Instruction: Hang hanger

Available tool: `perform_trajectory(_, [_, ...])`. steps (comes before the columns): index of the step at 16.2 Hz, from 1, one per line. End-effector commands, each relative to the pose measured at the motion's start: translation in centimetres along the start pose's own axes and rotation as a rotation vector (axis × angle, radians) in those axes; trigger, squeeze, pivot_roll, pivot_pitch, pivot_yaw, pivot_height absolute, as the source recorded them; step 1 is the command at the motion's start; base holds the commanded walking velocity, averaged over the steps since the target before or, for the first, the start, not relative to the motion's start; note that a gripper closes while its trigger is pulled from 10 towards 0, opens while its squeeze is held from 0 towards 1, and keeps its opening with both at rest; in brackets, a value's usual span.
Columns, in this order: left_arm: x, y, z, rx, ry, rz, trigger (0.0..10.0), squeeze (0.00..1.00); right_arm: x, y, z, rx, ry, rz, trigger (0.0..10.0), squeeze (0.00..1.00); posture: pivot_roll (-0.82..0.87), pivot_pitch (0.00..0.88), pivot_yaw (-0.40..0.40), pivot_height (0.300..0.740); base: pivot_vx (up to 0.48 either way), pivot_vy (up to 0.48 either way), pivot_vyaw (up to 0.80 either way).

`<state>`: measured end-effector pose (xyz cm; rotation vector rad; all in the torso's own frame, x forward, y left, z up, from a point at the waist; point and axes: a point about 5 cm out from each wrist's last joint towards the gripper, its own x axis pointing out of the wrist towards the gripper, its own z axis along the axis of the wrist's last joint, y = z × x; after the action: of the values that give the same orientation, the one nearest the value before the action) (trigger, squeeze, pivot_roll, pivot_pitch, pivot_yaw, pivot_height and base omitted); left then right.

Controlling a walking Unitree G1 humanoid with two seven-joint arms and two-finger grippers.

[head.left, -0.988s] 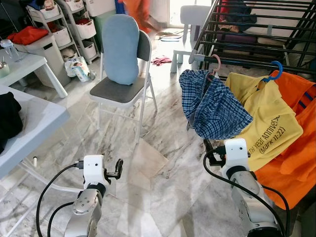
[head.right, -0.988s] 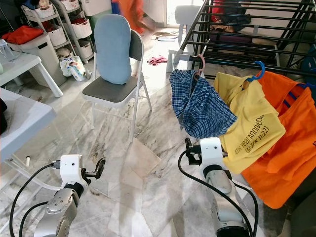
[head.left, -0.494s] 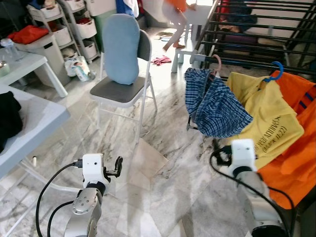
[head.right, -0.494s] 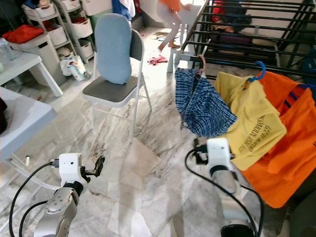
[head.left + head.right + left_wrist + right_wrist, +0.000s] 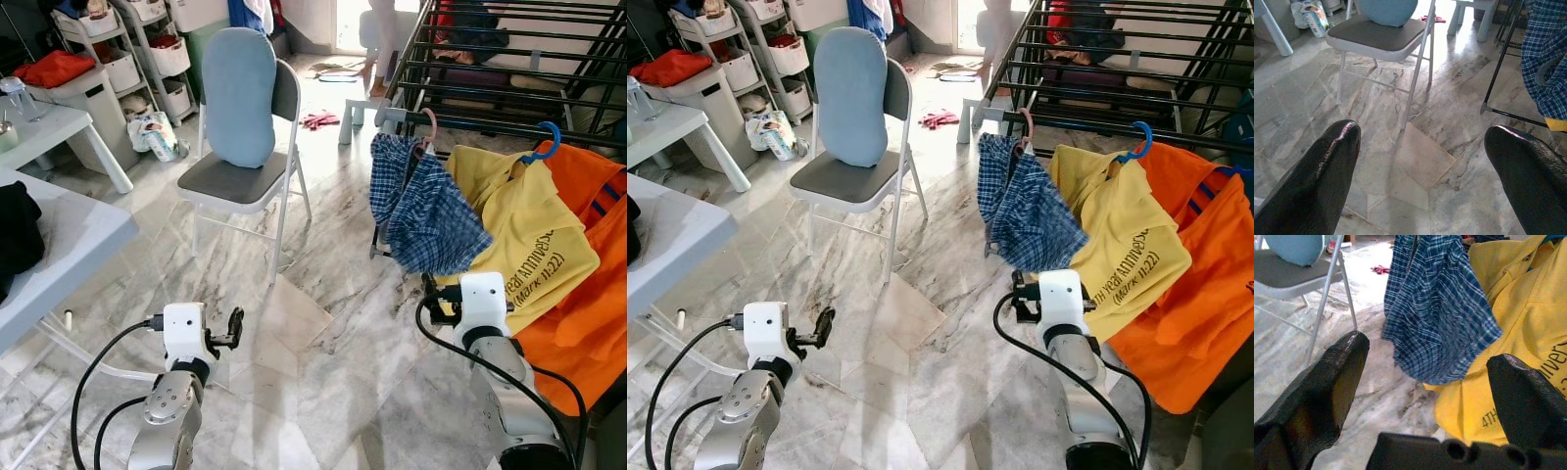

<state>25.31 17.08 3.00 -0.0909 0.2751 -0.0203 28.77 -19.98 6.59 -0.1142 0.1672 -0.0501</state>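
A pink hanger [image 5: 428, 121] carrying a blue plaid garment [image 5: 423, 213] hangs on the front bar of the black drying rack [image 5: 509, 70]. Beside it, a blue hanger [image 5: 545, 143] holds a yellow shirt [image 5: 534, 235], with an orange garment [image 5: 593, 294] further right. My right gripper [image 5: 431, 299] is open and empty, low in front of the plaid garment [image 5: 1435, 318] and clear of it. Over the marble floor at the lower left, my left gripper [image 5: 234, 328] is open too, with its fingers [image 5: 1327, 176] wide apart.
A folding chair [image 5: 245, 186] with a blue cushion [image 5: 240, 96] stands mid-floor. At the left are a grey table [image 5: 69, 240] and white shelves [image 5: 147, 49]. A white stool [image 5: 355, 116] stands by the rack's near end. A person's legs [image 5: 382, 39] are at the back.
My right arm shifted to the right, nearer the yellow shirt. The plaid garment swung right and hangs narrower. The person at the back walked to the right. My left arm stayed still.
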Motion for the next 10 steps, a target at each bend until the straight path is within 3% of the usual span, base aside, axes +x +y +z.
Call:
perform_trajectory(1, [-0.1, 0.4, 0.8, -0.012, -0.026, 0.004, 10.0, 0.00, -0.4, -0.2, -0.5, -0.013, 0.024, -0.012, 10.0, 0.00, -0.14, 0.000, 0.049, 0.740, 0.000, 0.000, 0.00])
perform_trajectory(3, [-0.4, 1.0, 0.6, -0.028, -0.022, 0.012, 10.0, 0.00, -1.4, -0.6, -0.8, -0.027, 0.013, -0.025, 10.0, 0.00, -0.15, 0.000, 0.055, 0.740, 0.000, 0.000, 0.00])
perform_trajectory(6, [-0.4, 0.7, 1.0, -0.025, -0.029, -0.050, 10.0, 0.00, -2.1, -1.0, -1.3, 0.006, 0.026, -0.060, 10.0, 0.00, -0.16, 0.000, 0.072, 0.740, 0.000, 0.000, 0.00])
perform_trajectory(10, [0.7, 0.3, 2.5, -0.053, -0.068, -0.065, 10.0, 0.00, -1.7, -1.1, -0.7, 0.005, 0.012, -0.068, 10.0, 0.00, -0.16, 0.000, 0.076, 0.740, 0.000, 0.000, -0.79])
